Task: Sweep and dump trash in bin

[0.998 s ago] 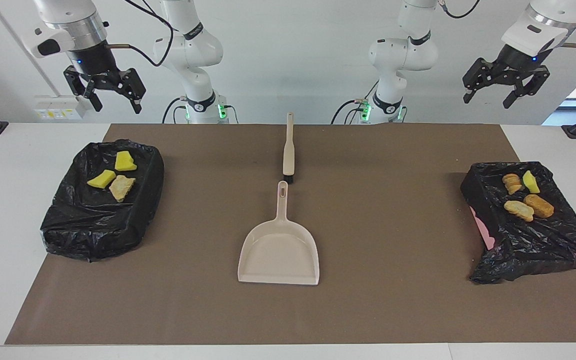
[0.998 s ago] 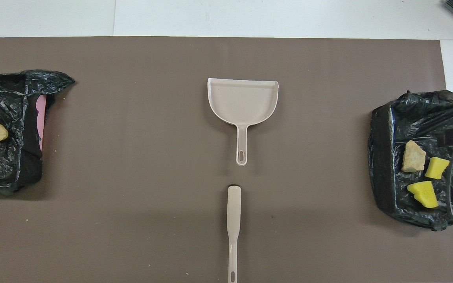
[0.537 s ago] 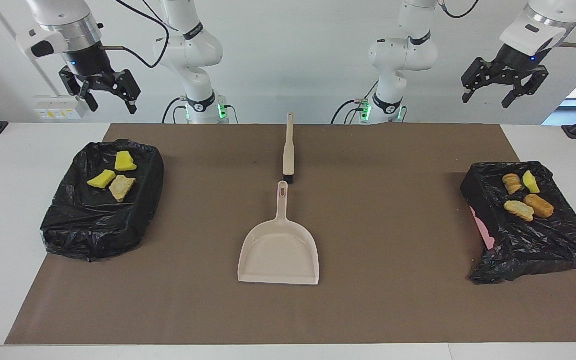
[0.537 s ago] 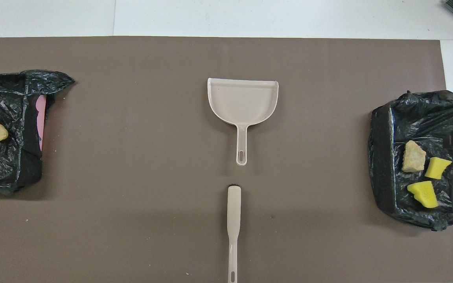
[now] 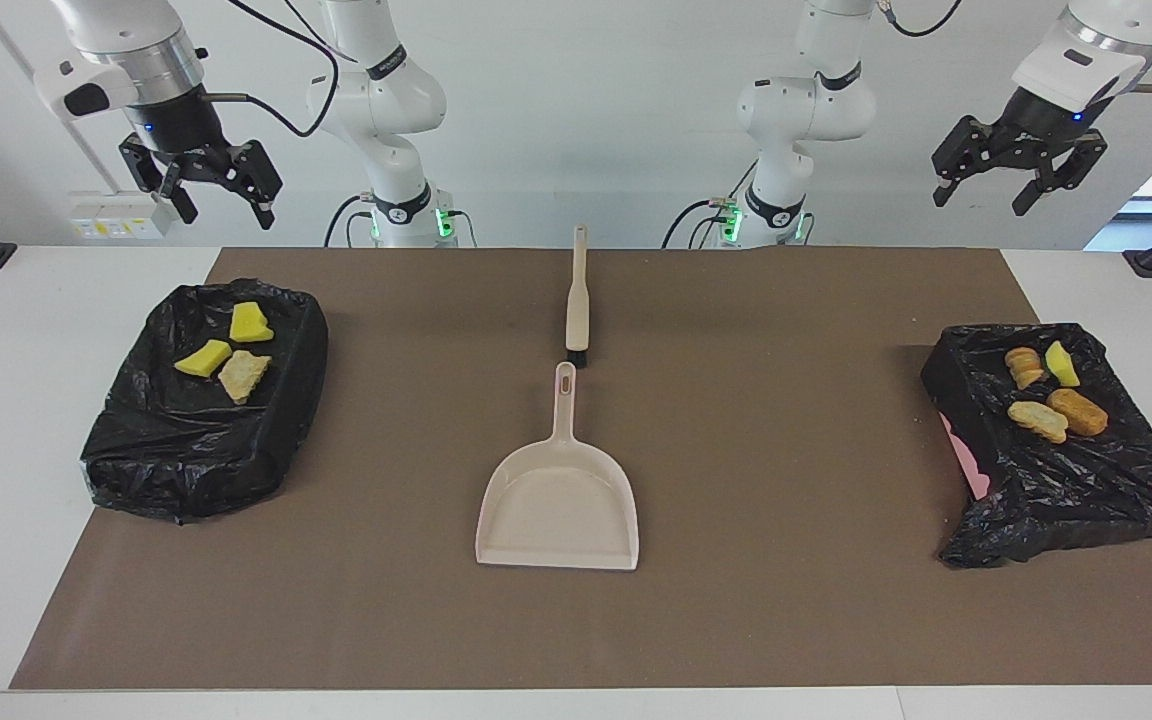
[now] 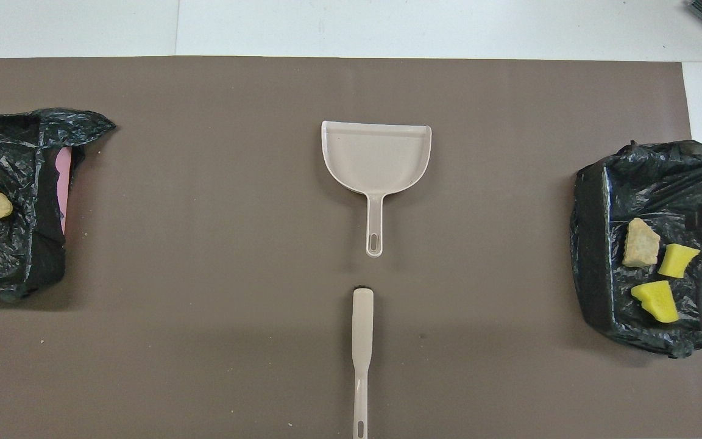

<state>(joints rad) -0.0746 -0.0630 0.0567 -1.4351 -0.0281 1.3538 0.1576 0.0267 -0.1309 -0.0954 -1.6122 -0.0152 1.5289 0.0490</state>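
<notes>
Hovering open and empty, right end effector (image 5: 218, 190) over its bin (image 5: 201, 400), left end effector (image 5: 1019, 172) over the other bin (image 5: 1056, 440). Trash (image 5: 226, 350) already lies in both bins; dustpan (image 5: 558, 500) and brush (image 5: 577, 300) idle mid-worktop. Risk: scraps perched high on crumpled liners could roll out if nudged

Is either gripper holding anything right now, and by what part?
Nothing is held. The left gripper and right gripper both hang open and empty; brush and dustpan lie untouched on the table.
</notes>
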